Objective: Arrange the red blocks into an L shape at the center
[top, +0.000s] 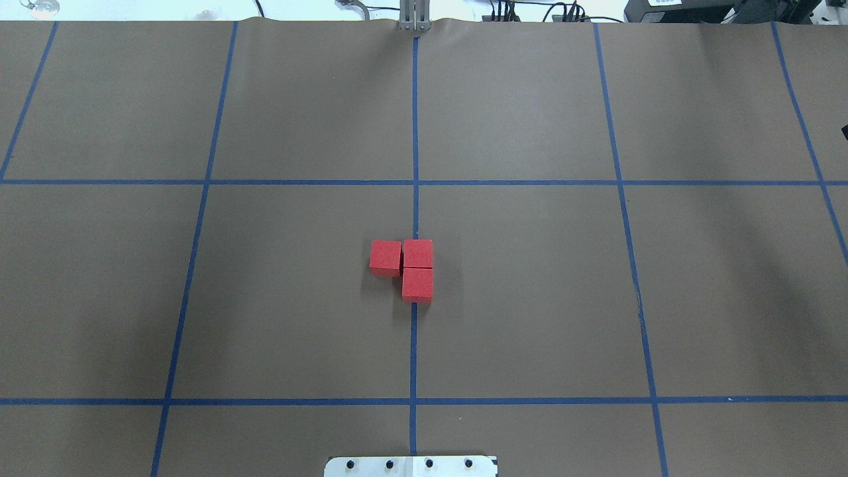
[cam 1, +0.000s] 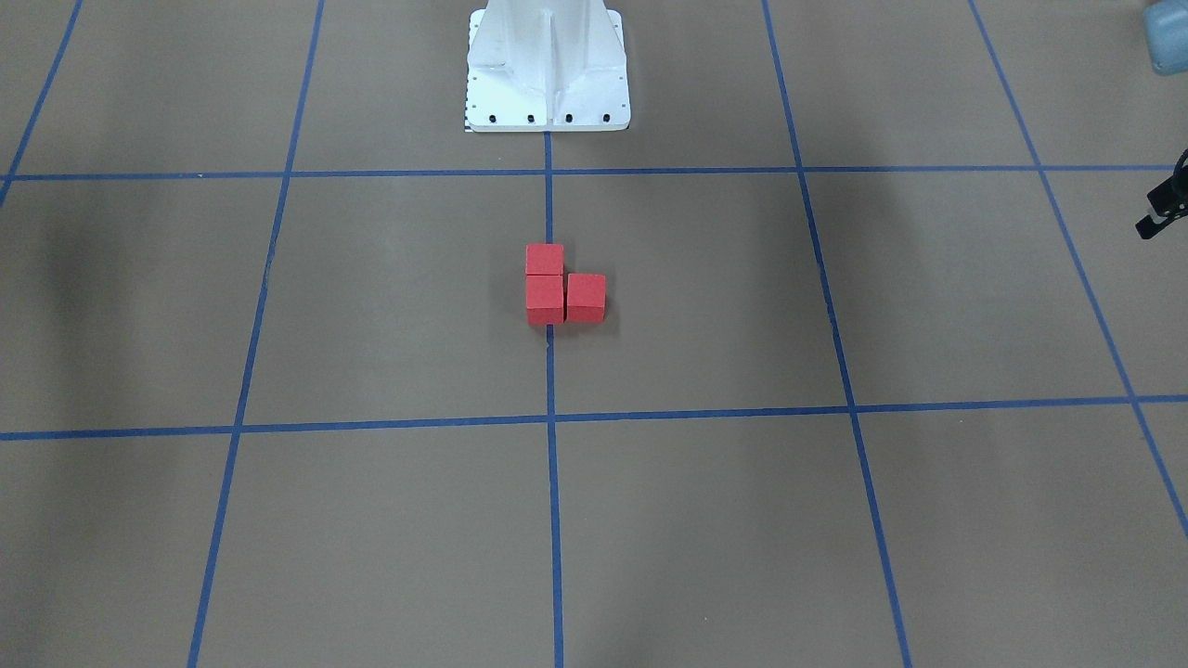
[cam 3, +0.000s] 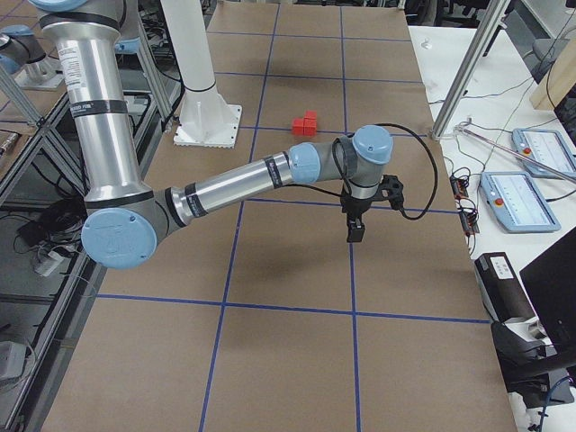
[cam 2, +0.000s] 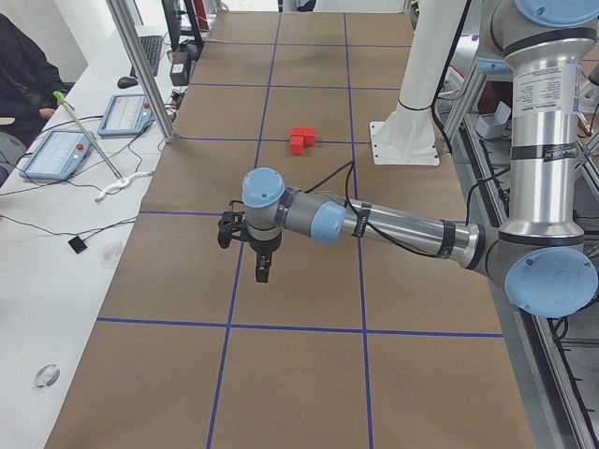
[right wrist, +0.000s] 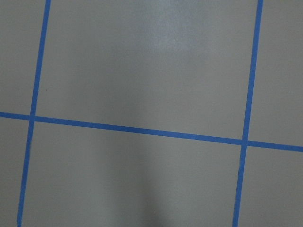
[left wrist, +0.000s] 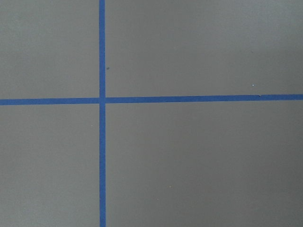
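Plainly, neither tool grips anything: the left tool (cam 2: 262, 273) and right tool (cam 3: 355, 236) hang over bare bench (top: 530, 298), well apart from the red blocks (top: 407, 268), though I cannot tell how far either is open. Only the side views show them whole. The overhead view shows the L on the middle blue line (top: 413, 344): two blocks touching along it, the third just beside the farther one, on the robot's left.

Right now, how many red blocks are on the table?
3 red blocks, packed in an L. One sits on the middle blue line, one on that line just nearer the robot base, one beside the first on the robot's left. None appears hidden.
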